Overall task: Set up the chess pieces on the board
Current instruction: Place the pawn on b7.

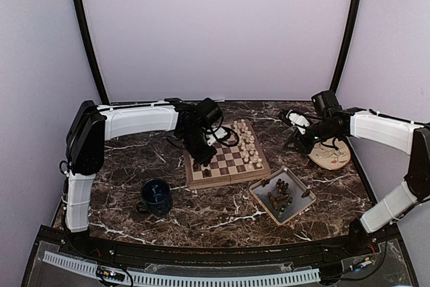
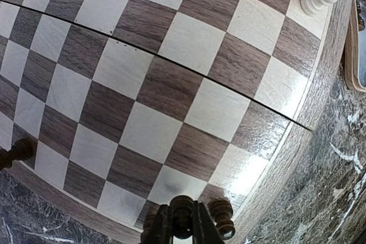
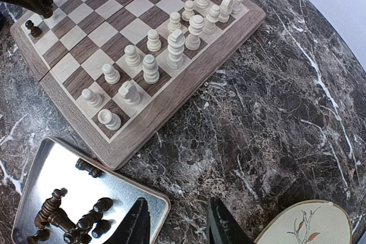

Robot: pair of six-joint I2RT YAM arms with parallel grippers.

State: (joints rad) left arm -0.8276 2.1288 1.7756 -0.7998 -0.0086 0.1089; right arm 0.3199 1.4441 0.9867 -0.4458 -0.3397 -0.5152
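The board (image 2: 171, 90) fills the left wrist view. My left gripper (image 2: 182, 224) is shut on a dark chess piece (image 2: 182, 212) at the board's near edge row. A second dark piece (image 2: 222, 218) stands right beside it, and a third (image 2: 14, 154) stands at the far left. From above, the left gripper (image 1: 197, 154) hangs over the board's (image 1: 225, 178) left side. Cream-white pieces (image 3: 150, 67) stand in two rows along its right side. My right gripper (image 3: 178, 227) is open over bare marble, holding nothing.
A grey tray (image 3: 57, 170) with several loose dark pieces (image 3: 74, 221) lies to the front right of the board. A round beige plate (image 3: 309, 224) lies by the right gripper. A blue mug (image 1: 156, 196) stands to the front left of the board.
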